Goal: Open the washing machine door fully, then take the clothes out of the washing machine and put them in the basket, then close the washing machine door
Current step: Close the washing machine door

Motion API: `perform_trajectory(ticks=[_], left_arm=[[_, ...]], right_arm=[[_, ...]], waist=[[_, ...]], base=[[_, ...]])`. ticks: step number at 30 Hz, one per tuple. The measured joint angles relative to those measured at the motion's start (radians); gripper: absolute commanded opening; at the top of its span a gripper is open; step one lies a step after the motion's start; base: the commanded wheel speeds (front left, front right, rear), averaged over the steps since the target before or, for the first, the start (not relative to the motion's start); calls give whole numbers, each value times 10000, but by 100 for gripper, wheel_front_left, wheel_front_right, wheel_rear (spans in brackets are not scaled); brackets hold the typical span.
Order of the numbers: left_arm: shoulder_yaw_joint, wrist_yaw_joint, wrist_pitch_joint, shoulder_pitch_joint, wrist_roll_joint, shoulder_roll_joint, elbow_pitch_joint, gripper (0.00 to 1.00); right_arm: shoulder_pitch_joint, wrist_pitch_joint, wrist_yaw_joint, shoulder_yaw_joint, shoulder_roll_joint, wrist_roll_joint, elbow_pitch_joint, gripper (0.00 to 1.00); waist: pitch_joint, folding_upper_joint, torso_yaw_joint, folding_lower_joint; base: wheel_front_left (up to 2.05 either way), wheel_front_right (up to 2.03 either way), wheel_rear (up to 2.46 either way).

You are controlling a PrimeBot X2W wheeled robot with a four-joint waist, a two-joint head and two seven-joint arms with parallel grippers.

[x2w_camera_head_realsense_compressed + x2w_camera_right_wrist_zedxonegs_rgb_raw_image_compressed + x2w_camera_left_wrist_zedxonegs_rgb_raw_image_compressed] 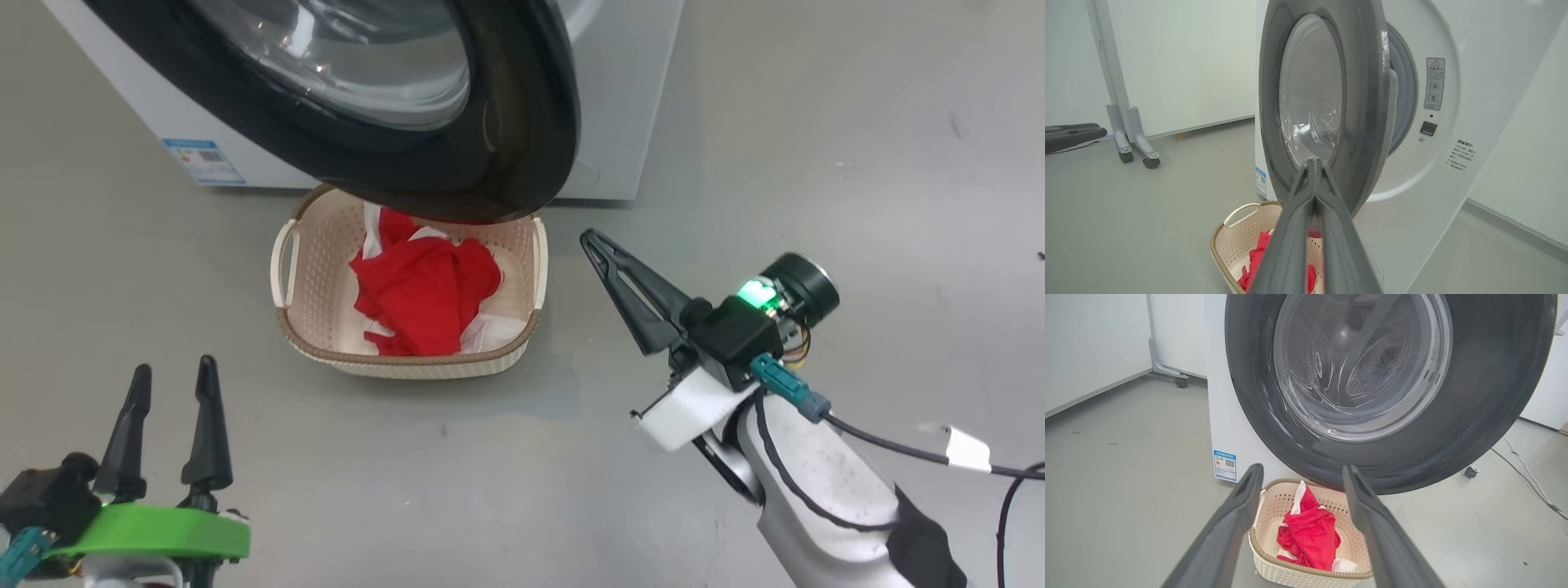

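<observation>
Clothes [424, 290] in basket [314, 269], centre frame, under door [522, 122] standing ajar. Right gripper [589, 238] pressed shut, empty, centre right; left gripper [174, 369] spread wide, empty, lower left.

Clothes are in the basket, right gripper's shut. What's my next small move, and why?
Probably ease the shut right gripper against the black rim of the washing machine door and start pushing it toward the washing machine. The clothes already lie in the basket and the door stands ajar, so closing it seems all that's left.
</observation>
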State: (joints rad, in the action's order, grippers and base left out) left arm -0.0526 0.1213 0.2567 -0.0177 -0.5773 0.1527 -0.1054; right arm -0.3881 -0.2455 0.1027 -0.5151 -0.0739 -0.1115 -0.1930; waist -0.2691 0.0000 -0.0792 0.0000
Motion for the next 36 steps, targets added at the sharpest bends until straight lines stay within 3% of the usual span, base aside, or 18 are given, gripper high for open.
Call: perform_trajectory(ticks=[16,25,36], left_arm=[[-1072,42,0,-1159,-230,-253,151,100],[-1164,42,0,-1521,-359,-380,-109,100],[-1149,42,0,-1730,-362,-370,-242,100]], right_arm=[[-2405,483,100,257,-502,364,-826,0],[-3183,464,104,577,-723,364,-1409,0],[-3583,309,86,984,-784,343,-1990,0]], waist=[[-1440,0,-1451,0],[-2070,0,-2330,0],[-2389,0,-2655,0]], base=[[0,0,0],[0,0,0],[0,0,0]])
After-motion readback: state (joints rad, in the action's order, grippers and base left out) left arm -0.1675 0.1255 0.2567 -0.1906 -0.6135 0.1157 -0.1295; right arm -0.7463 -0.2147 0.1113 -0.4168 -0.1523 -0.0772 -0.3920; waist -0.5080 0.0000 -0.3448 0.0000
